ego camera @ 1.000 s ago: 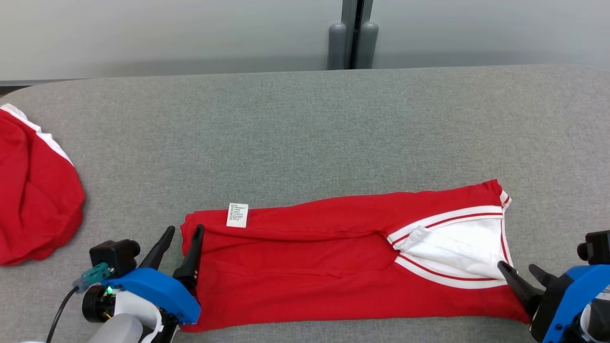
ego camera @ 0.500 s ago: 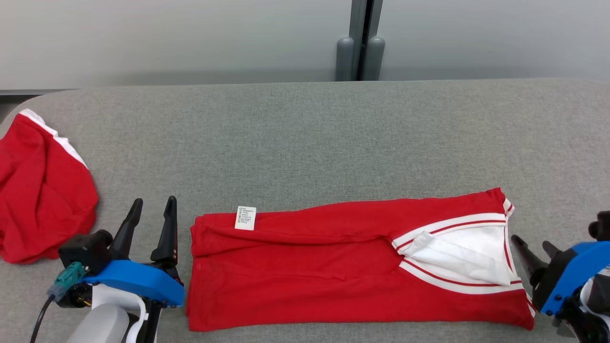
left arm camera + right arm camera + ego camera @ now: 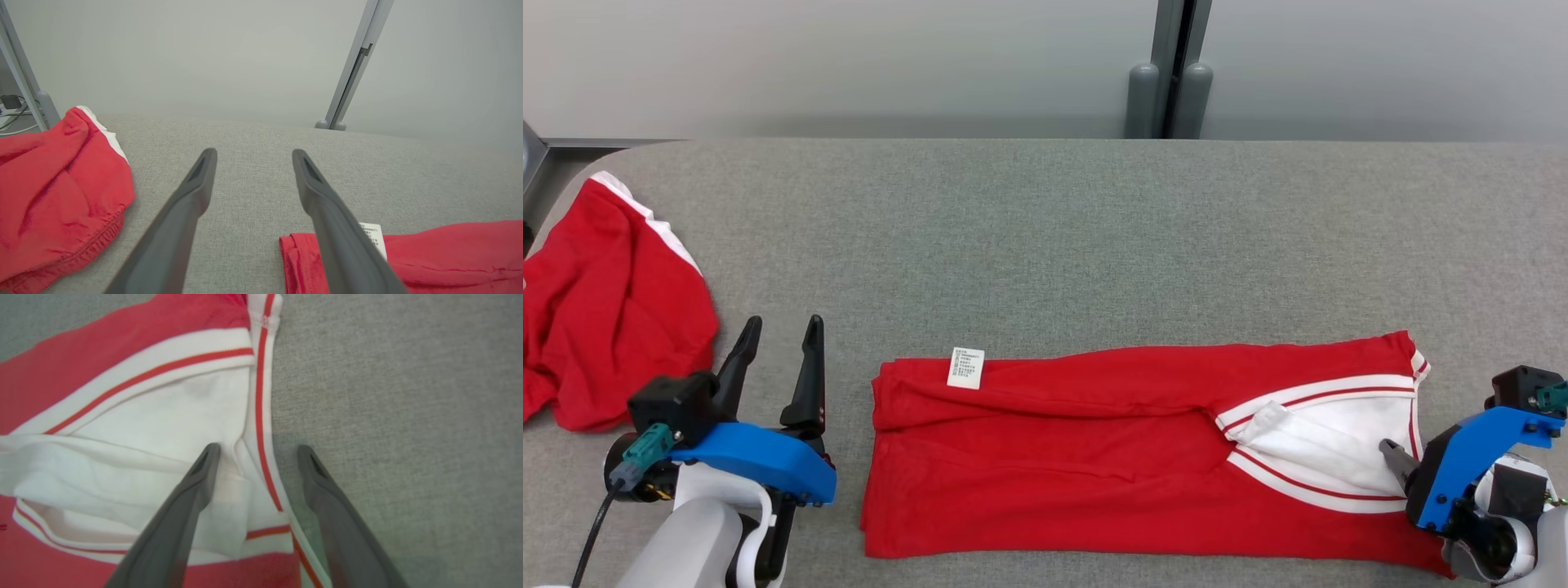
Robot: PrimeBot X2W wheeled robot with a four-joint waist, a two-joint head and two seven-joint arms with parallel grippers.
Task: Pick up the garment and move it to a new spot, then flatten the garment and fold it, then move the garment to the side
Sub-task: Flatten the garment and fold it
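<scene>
Grey worktop [image 3: 1045, 245], across frame.
Folded red garment [image 3: 1094, 474], lower centre to lower right, flat on worktop.
Crumpled red cloth [image 3: 605, 327], left edge.
Left claw [image 3: 784, 320], lower left, fingers apart, empty, just beside garment.
Right claw [image 3: 258, 446], lower right, fingers apart, astride neckline trim, perhaps touching.
White label [image 3: 966, 367], garment's upper left.

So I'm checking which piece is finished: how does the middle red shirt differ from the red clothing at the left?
The middle shirt lies flat, folded into a long band; the left clothing sits in a crumpled heap. The middle shirt shows a white label and a white striped neckline; the left clothing shows a plain white strip. Both are red and lie on the grey table.
</scene>
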